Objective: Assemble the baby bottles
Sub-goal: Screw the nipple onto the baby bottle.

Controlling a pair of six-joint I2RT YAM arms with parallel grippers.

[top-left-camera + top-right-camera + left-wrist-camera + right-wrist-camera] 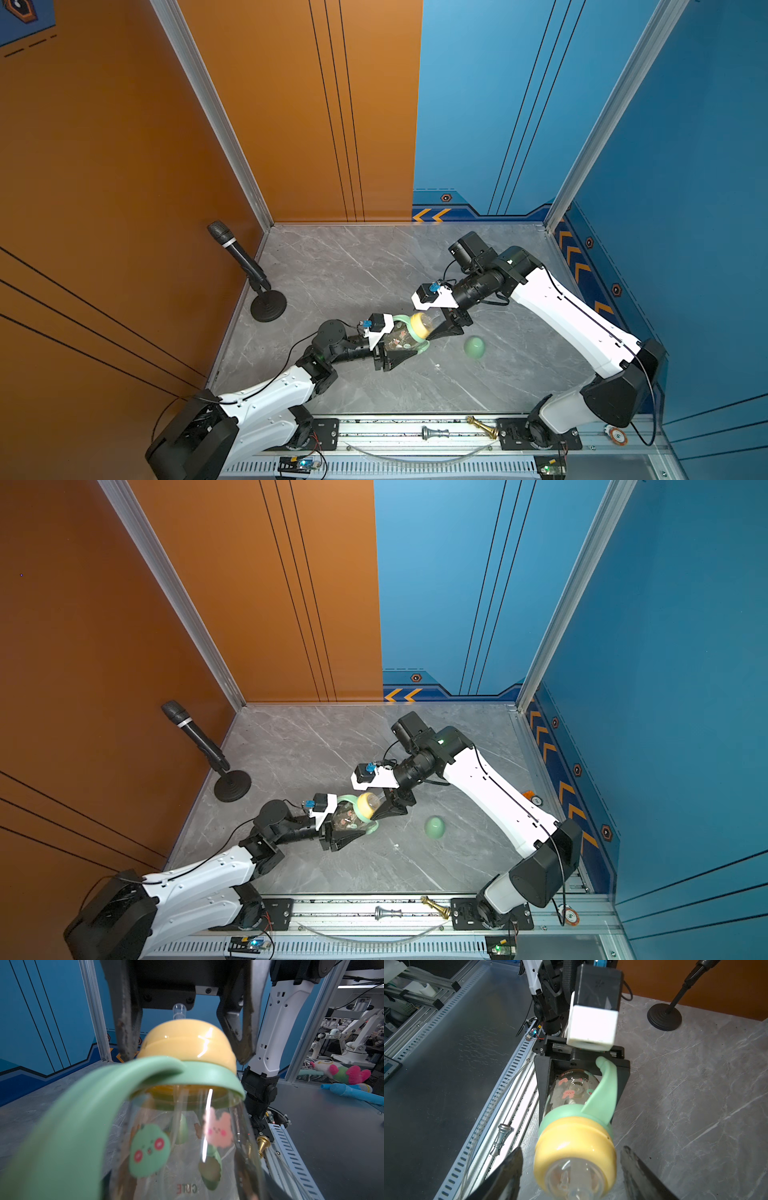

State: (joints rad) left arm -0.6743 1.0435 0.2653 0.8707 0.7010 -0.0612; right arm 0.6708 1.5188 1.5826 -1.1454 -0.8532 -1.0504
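Observation:
The baby bottle point(397, 338) point(347, 817) is held lying over, off the table, near its middle. My left gripper point(409, 345) point(583, 1084) is shut on its clear printed body point(187, 1147). The mint-green handled ring point(83, 1115) point(604, 1093) and the pale yellow collar point(420, 325) point(187, 1043) sit on its neck, with a clear spout point(179, 1011) on top. My right gripper point(431, 325) point(571, 1150) straddles the collar point(575, 1147), open, with a gap on each side. The mint-green dome cap point(475, 347) point(435, 827) lies on the table to the right.
A microphone point(249, 270) on a round black base point(268, 305) stands at the left edge. A silver chess piece point(435, 433) and a gold one point(482, 427) lie on the front rail. A small orange item point(533, 799) sits behind the right arm.

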